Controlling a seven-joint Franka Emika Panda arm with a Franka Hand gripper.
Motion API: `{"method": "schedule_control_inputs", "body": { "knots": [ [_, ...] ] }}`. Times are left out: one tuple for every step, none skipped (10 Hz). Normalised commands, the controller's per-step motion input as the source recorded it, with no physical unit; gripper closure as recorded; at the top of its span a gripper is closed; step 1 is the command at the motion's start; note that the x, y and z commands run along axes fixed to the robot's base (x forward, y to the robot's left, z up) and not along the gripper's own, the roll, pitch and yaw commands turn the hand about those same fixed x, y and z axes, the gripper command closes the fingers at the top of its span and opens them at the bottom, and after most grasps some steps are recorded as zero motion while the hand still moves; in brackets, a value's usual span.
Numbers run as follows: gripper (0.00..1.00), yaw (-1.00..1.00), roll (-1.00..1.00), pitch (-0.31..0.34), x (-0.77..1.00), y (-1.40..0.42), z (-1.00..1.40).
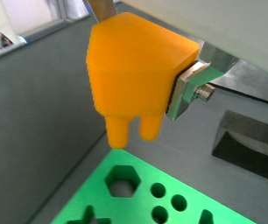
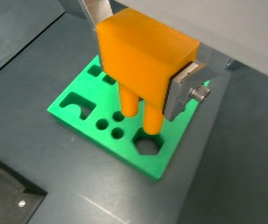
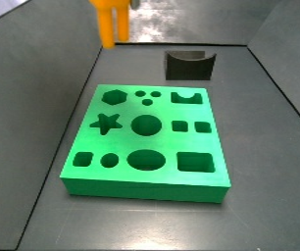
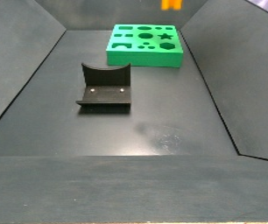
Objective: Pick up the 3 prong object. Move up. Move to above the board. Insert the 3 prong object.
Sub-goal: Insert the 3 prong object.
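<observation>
Your small orange plastic 3 prong object (image 2: 143, 66), blocky on top with thin prongs pointing down, hangs clamped between the gripper (image 2: 148, 61) jaws above the large flat bright green board (image 2: 88, 118), presumably so the prongs can drop into its empty three small round holes (image 3: 149, 95).

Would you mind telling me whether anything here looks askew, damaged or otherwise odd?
Nothing stands out. The hand holds the small orange plastic pronged piece upright, raised off the flat bright green board, which lies flat and looks intact. The black notched block sits apart on the floor.
</observation>
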Motion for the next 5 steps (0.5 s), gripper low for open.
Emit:
{"method": "schedule_control_inputs", "body": {
  "knots": [
    [1.00,-0.13,0.11,-0.284,0.31,0.19,-0.45],
    [1.00,-0.14,0.11,-0.284,0.35,0.15,-0.45],
    [1.00,-0.08,0.08,-0.281,0.33,0.12,-0.42],
    [1.00,0.00,0.00,-0.299,0.15,0.03,-0.38],
    [1.00,0.08,0.00,-0.327,0.12,0.00,-0.38]
  ]
}}
